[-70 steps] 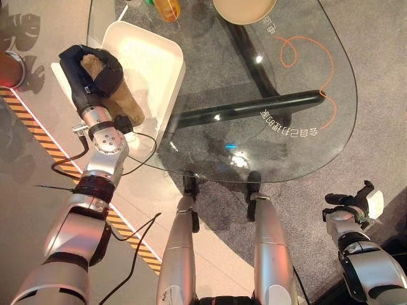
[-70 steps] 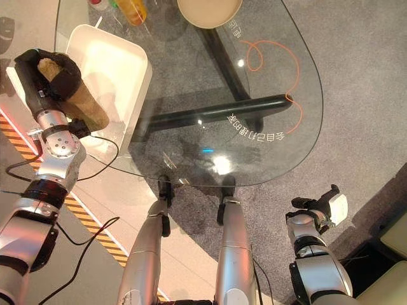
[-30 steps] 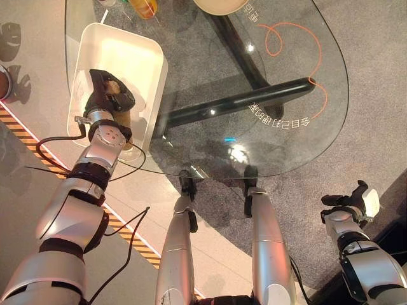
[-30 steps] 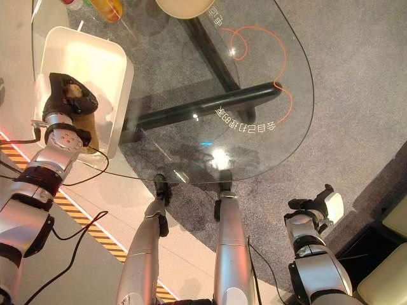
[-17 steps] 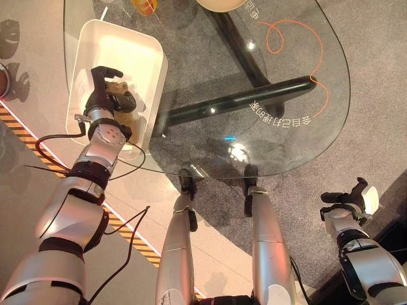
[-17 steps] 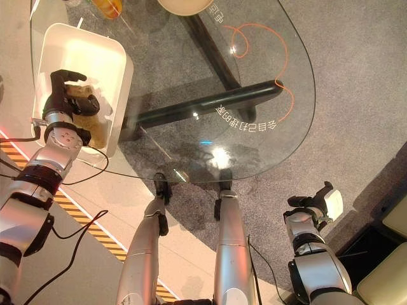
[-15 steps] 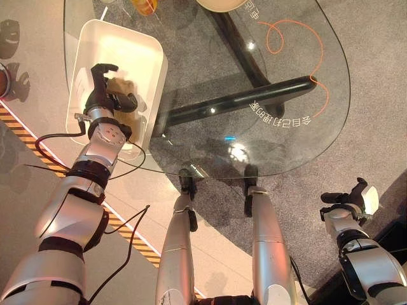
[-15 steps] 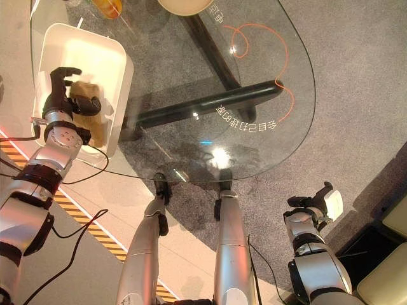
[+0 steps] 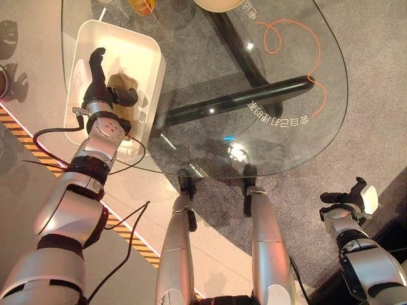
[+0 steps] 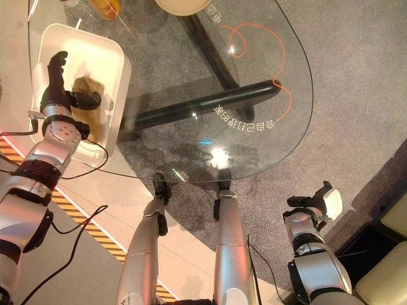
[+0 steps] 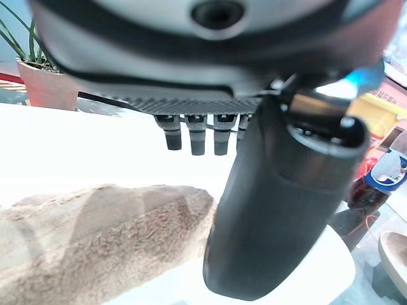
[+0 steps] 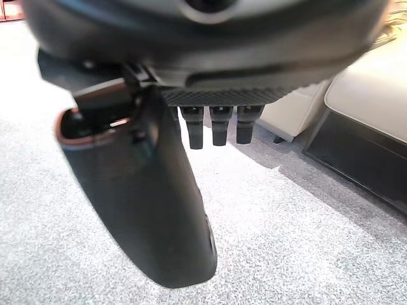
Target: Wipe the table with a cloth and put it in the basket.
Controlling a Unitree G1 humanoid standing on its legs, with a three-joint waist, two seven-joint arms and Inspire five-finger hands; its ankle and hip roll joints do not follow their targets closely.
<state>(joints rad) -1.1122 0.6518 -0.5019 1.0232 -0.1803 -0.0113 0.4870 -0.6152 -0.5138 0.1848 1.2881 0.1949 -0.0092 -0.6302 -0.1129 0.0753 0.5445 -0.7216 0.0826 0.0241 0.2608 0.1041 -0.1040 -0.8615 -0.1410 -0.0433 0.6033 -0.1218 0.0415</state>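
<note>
**Cloth down in the basket, left hand spread above it**

With its fingers straightened and the thumb standing out to the side, the left hand (image 9: 100,89) holds nothing; it hangs over the white basket (image 9: 145,46), fingers pointing along the basket's far-left wall. Just beside the thumb, the tan cloth (image 9: 121,84) lies bunched on the basket floor, apart from the fingers. In the left wrist view the cloth (image 11: 102,238) sits on the white bottom below the thumb, with no finger curled round it.

Outward from there, the basket stands at the left end of the glass table (image 9: 299,146), on top of the glass. Far off at the lower right, the right hand (image 9: 356,200) hangs idle over the grey carpet (image 12: 299,254), fingers relaxed and loose, gripping nothing.

Judged from this, the placing step looks done. The risks lie in pulling the arm out:
- the thumb sits so near the cloth that a sideways sweep could snag the pile and drag it up over the wall;
- the wrist stands close to the near rim, so a low pull-back could knock or tip the light basket.
</note>
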